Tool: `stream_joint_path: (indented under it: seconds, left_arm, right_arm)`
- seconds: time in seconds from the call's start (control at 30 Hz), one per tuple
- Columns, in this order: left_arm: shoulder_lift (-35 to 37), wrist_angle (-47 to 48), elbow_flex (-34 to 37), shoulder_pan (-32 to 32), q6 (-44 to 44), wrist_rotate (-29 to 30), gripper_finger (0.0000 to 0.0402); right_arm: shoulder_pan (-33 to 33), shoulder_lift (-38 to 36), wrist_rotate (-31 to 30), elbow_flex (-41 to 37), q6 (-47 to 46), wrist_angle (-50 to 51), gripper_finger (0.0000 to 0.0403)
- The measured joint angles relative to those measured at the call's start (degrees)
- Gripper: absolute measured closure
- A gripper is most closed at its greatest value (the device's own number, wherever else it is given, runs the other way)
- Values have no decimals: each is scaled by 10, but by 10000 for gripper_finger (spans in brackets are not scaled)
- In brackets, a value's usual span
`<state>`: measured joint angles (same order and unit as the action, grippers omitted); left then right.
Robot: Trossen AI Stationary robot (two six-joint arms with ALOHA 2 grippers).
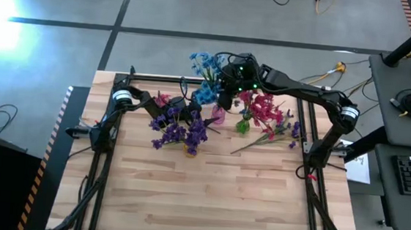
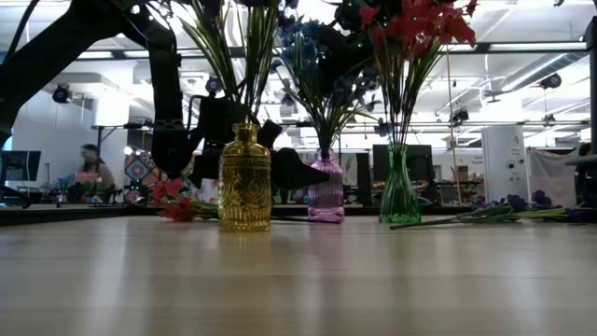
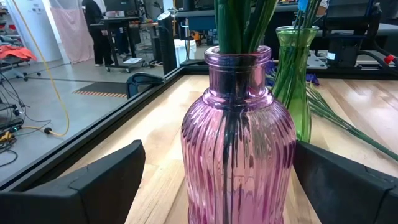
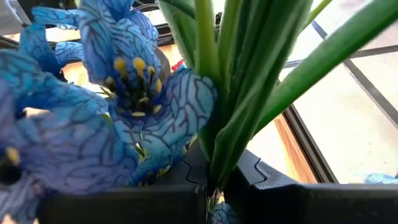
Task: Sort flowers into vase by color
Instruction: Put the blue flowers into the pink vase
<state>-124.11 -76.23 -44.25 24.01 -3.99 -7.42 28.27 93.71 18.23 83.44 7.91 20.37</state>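
Right hand (image 4: 211, 186) clamped on blue flower (image 4: 112, 106) stems, up above pink vase (image 3: 239, 137). Left hand (image 3: 217, 180) wide open, fingers either side of pink vase, not gripping. Purple flowers (image 1: 178, 131) in gold vase (image 2: 244, 177), red flowers (image 1: 263, 108) in green vase (image 2: 399, 187); loose stems on desk (image 1: 206, 196).

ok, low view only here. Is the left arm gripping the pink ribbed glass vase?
Observer: No. The left wrist view shows the left gripper with its fingers open, one on each side of the pink ribbed glass vase, with a gap on both sides.
Operator: And the right arm?
Observer: In its wrist view the right gripper is shut on the green stems of the blue flowers.
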Motion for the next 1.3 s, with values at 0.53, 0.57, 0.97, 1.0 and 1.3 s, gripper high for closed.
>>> stream_joint_path:
  seconds: [0.53, 0.57, 0.97, 1.0, 1.3]
  left_arm:
    - [0, 0, 0, 0, -4, 0, 20]
    - [0, 0, 0, 0, -5, 0, 20]
    - [0, 2, 0, 0, -7, 0, 20]
    - [0, 2, 0, 0, -7, 0, 20]
    - [0, 5, 0, 0, -14, 1, 20]
  right_arm:
    - [0, 0, 0, 0, 5, 2, 385]
    - [0, 0, 0, 0, 5, 2, 385]
    - [0, 2, 1, -2, 6, 5, 355]
    - [0, 2, 0, -2, 6, 5, 345]
    - [0, 4, -2, -3, 10, 17, 262]
